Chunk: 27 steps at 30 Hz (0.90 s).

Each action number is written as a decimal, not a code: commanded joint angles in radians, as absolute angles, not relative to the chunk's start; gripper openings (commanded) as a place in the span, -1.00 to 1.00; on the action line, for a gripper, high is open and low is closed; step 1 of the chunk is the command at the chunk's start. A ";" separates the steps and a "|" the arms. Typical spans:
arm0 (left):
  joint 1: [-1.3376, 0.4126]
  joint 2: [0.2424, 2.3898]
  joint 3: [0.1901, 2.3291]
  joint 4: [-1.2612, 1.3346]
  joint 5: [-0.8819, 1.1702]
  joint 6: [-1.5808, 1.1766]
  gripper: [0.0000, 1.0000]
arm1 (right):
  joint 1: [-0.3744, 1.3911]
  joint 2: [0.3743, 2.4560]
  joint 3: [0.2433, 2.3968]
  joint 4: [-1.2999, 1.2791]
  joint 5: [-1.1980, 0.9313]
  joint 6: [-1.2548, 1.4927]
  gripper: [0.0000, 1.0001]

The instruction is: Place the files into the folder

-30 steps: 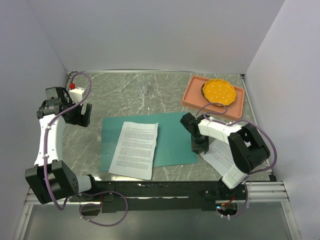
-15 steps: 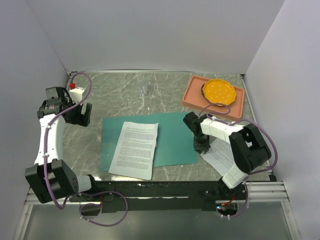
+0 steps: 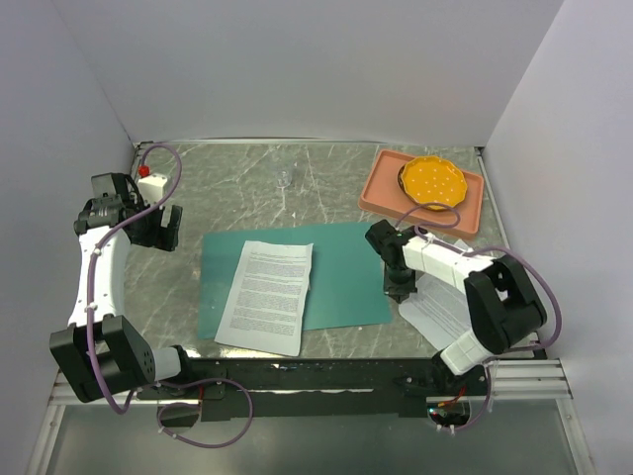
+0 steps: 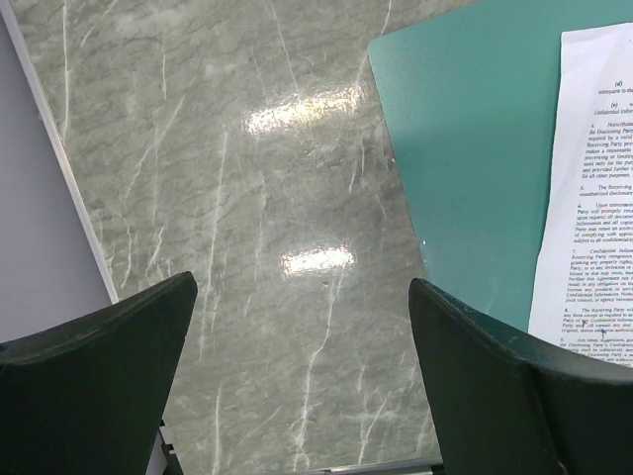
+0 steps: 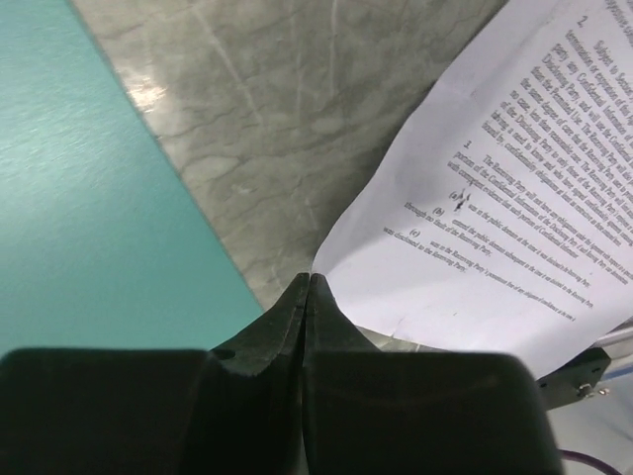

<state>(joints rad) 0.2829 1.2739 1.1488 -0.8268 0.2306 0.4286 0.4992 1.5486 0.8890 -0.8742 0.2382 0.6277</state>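
"The right gripper (image 5: pixel 310 284) is pinched tight at the corner of the second sheet (image 5: pixel 475 218), near right, just beside the folder (image 3: pixel 346 272). Caught it? Can't tell."
"With a thin bite, the paper could slip or crease when pulled."
"Count?"
"Two sheets, the first sheet (image 3: pixel 267 295) on the one folder. The left gripper (image 4: pixel 302 297) gapes wide, empty."

You are looking at a table (image 4: pixel 227 257) whose grey, marble-patterned top is shining smooth and glossy, with bright lamp spots. The teal folder (image 4: pixel 465 148) is looking like thin, smooth plastic with a soft sheen. The first sheet (image 3: pixel 267 295) and the second sheet (image 5: pixel 495 228) are showing matt white paper. The fingers (image 5: pixel 262 341) of the right gripper (image 5: pixel 310 285) are appearing as dark matt plastic.
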 commanded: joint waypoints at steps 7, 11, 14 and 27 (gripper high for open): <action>0.287 1.270 1.164 -0.810 0.247 0.425 0.93 | 0.829 1.604 1.109 -0.893 0.256 0.589 -1.00; 0.287 1.262 1.169 -0.818 0.245 0.425 0.92 | 0.914 1.693 1.232 -0.890 0.261 0.539 -1.00; 0.287 1.259 1.169 -0.821 0.241 0.434 0.92 | 0.937 1.758 1.279 -0.910 0.271 0.520 -1.00; 0.285 1.307 1.170 -0.818 0.276 0.417 0.92 | 0.910 1.577 1.210 -0.623 0.025 0.420 0.25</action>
<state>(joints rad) 0.2829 1.2846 1.1492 -0.8280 0.2352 0.4240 0.9337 1.7020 1.2312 -0.7918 0.1619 0.4610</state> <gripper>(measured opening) 0.961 0.621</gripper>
